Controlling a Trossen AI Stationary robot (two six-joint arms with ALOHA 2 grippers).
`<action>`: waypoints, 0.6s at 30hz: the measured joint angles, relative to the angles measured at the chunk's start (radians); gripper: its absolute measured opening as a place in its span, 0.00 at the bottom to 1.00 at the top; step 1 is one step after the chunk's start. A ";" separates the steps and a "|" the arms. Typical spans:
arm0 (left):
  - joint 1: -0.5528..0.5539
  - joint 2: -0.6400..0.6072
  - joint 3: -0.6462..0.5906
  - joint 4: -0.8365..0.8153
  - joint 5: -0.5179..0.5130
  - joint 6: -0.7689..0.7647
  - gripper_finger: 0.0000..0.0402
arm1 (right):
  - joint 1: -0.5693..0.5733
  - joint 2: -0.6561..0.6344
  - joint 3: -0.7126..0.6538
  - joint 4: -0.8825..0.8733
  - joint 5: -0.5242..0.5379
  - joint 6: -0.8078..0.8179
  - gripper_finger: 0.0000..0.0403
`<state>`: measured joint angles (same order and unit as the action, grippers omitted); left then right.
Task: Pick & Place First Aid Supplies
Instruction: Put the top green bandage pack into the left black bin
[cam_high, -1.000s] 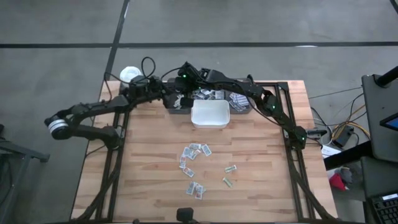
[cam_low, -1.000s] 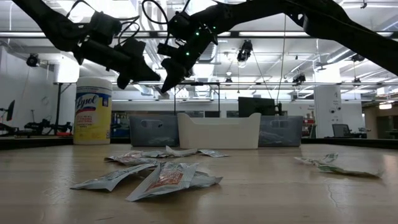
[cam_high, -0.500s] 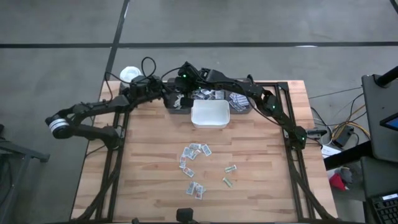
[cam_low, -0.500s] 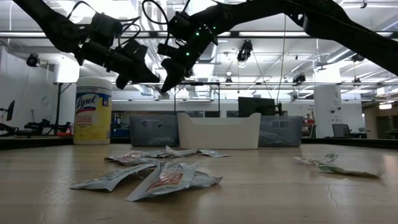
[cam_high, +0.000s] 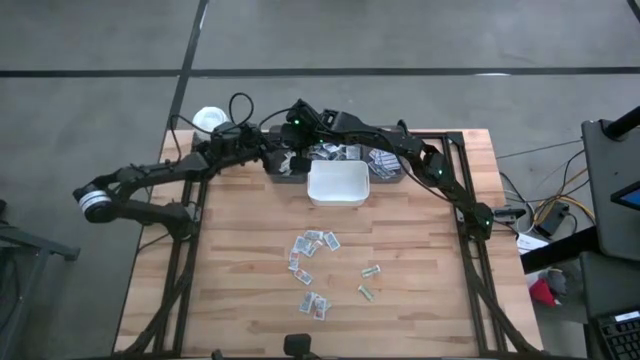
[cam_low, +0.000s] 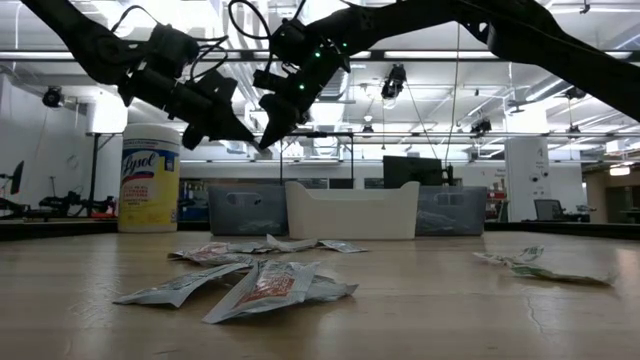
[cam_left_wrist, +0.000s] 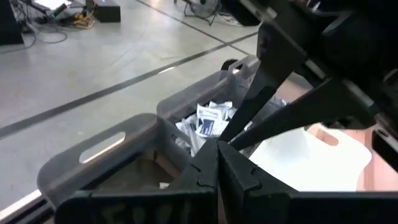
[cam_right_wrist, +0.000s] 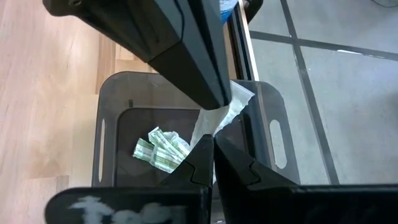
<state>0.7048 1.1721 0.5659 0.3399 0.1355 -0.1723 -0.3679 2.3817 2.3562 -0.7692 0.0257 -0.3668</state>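
- Against the frame a second back, I see my left hand (cam_low: 243, 137) dipped a little lower and nearer my right hand (cam_low: 266, 139) in the low view; from above, nothing else has shifted.
- Both hands meet high over the grey bin (cam_high: 285, 168) at the tabletop's (cam_high: 230, 280) 12 o'clock edge, fingertips almost touching.
- Left hand: clenched, its two fingers (cam_left_wrist: 205, 168) pressed together, pointing toward the bin.
- Right hand: clenched on a white packet (cam_right_wrist: 219, 119) that hangs from its tips over the bin's open compartment; a few green-print packets (cam_right_wrist: 160, 149) already lie on that bin's floor.
- Left arm reaches in from 9 o'clock, right arm arcs in from 3 o'clock.
- A white tray (cam_high: 338, 185) sits just in front of the grey bins, toward 6 o'clock of them.
- Remaining first aid packets (cam_high: 312, 245) lie scattered mid-tabletop, with a second cluster (cam_high: 313, 304) toward 6 o'clock and two green ones (cam_high: 368, 281) toward 4 o'clock.
- A wipes canister (cam_low: 148, 177) stands at about 11 o'clock, beyond the left arm.
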 joint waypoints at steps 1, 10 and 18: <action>0.000 0.000 0.000 -0.005 -0.001 0.000 0.02 | 0.000 0.000 0.000 0.000 0.000 0.000 0.02; 0.028 0.000 0.000 -0.011 -0.004 -0.022 0.21 | 0.000 0.000 0.000 0.000 0.000 0.000 0.02; 0.037 0.000 0.000 -0.061 0.009 -0.071 0.30 | 0.000 0.000 0.000 0.000 0.000 0.000 0.02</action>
<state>0.7422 1.1721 0.5663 0.2789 0.1449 -0.2437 -0.3676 2.3817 2.3562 -0.7689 0.0261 -0.3672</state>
